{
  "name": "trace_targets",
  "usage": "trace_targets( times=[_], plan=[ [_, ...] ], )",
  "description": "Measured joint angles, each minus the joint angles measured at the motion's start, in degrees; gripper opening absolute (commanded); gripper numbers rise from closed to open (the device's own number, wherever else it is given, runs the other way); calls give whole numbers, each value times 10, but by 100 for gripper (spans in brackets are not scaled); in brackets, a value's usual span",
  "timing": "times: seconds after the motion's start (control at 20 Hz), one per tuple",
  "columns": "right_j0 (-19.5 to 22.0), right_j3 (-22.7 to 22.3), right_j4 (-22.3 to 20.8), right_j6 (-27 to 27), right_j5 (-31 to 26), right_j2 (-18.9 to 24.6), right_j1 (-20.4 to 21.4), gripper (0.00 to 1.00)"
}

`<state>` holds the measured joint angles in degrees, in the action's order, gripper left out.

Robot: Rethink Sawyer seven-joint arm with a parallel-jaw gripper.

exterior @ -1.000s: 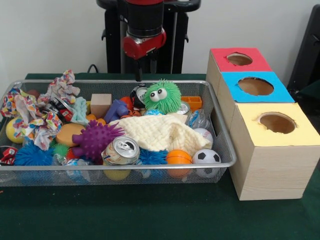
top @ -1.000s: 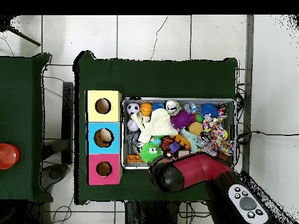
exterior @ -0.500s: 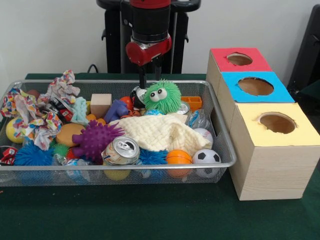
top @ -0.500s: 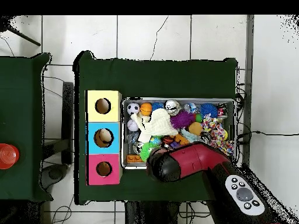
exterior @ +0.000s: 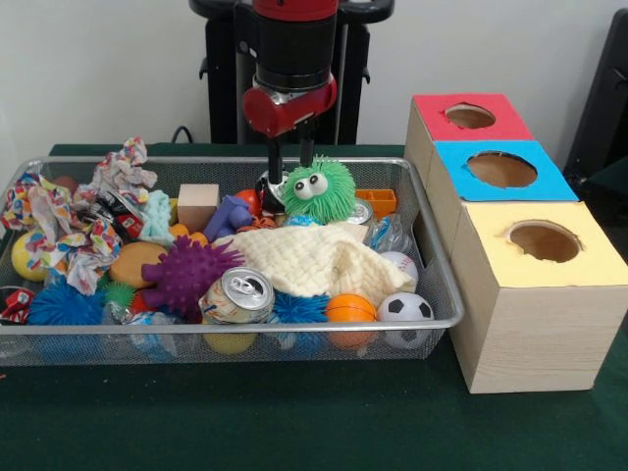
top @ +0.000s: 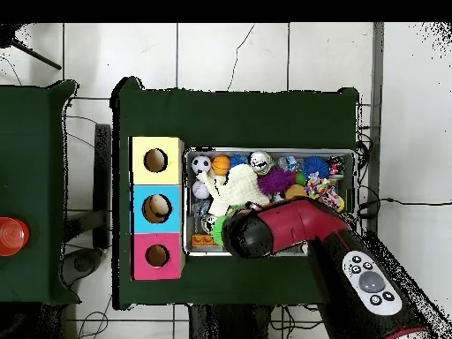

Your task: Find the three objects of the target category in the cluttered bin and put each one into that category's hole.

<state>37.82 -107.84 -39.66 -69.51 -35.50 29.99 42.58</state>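
The wire bin (exterior: 432, 294) is heaped with toys, balls, cans and rags. My gripper (exterior: 289, 169) hangs open over its far middle. Its two fingers (exterior: 274, 167) stand apart just behind the green fuzzy toy with eyes (exterior: 317, 190), on either side of a dark can (exterior: 267, 188), and nothing is held. A silver can (exterior: 238, 295) lies near the front rim beside a cream cloth (exterior: 314, 257). From overhead the arm's head (top: 249, 235) covers the gripper and that side of the bin (top: 269, 151).
Right of the bin stand three boxes with round holes: red (exterior: 469, 116), blue (exterior: 502, 169), yellow (exterior: 543, 240). A purple spiky ball (exterior: 188, 272), wooden block (exterior: 198, 204), soccer ball (exterior: 404, 307), orange ball (exterior: 350, 309) and colourful crumpled paper (exterior: 69, 235) crowd the bin.
The arm has swung further over the bin, so both fingers now show behind the green toy.
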Motion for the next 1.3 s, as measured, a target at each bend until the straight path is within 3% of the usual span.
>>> trace_targets(
  times=[0.7, 1.3],
  plan=[
    [-11, 88, 0, 0, -47, 19, -21, 100],
    [1, 102, -2, 0, -47, 21, -54, 100]
  ],
)
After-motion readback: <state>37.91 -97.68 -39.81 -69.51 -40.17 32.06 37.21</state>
